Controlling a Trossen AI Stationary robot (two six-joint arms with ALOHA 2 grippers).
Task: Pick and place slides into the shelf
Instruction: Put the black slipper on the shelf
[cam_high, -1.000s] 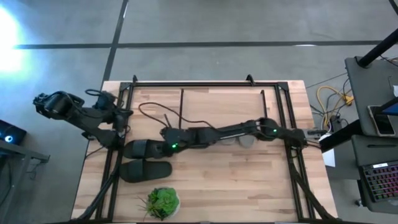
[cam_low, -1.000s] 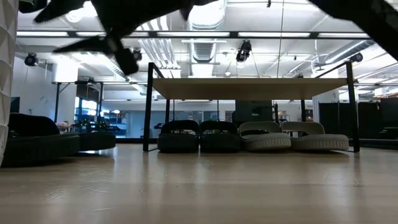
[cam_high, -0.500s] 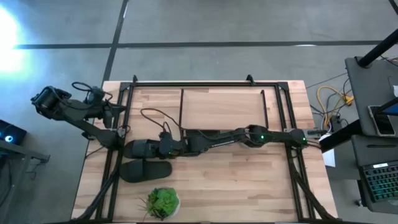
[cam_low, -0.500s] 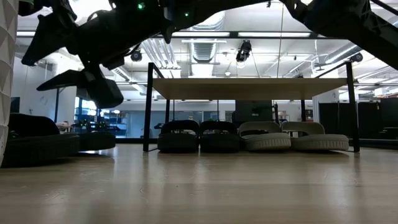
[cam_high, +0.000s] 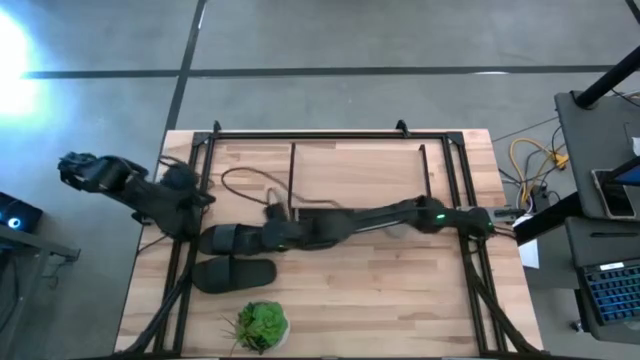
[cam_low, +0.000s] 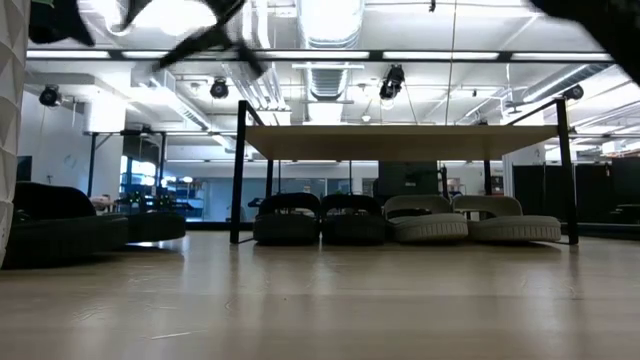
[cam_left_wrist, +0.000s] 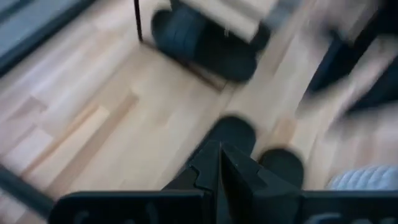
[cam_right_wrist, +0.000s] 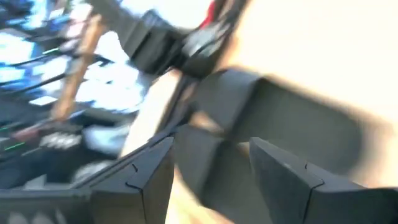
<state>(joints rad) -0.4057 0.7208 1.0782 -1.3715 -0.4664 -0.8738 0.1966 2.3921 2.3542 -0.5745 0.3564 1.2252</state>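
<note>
Two black slides lie side by side near the table's left edge, one (cam_high: 222, 240) behind the other (cam_high: 232, 273); the low view shows them at its left (cam_low: 60, 235). The shelf (cam_high: 355, 175) stands at the far middle. Under its board (cam_low: 400, 140), two charcoal slides (cam_low: 318, 220) and two light grey slides (cam_low: 465, 222) rest on their soles. My right gripper (cam_high: 264, 238) is open and hovers just right of the farther black slide (cam_right_wrist: 280, 118), touching nothing. My left gripper (cam_left_wrist: 219, 163) is shut and waits at the table's left edge.
A small green plant (cam_high: 262, 325) stands near the table's near edge, in front of the black slides. A black cable (cam_high: 240, 180) loops across the wood left of the shelf. Bare tabletop (cam_high: 400, 290) spreads across the near right.
My right gripper dipped toward the farther black slide while reaching toward the table's left edge. It then rose and drew back slightly to the right. My left arm shifted a little at the table's left edge. The slides have stayed where they were.
</note>
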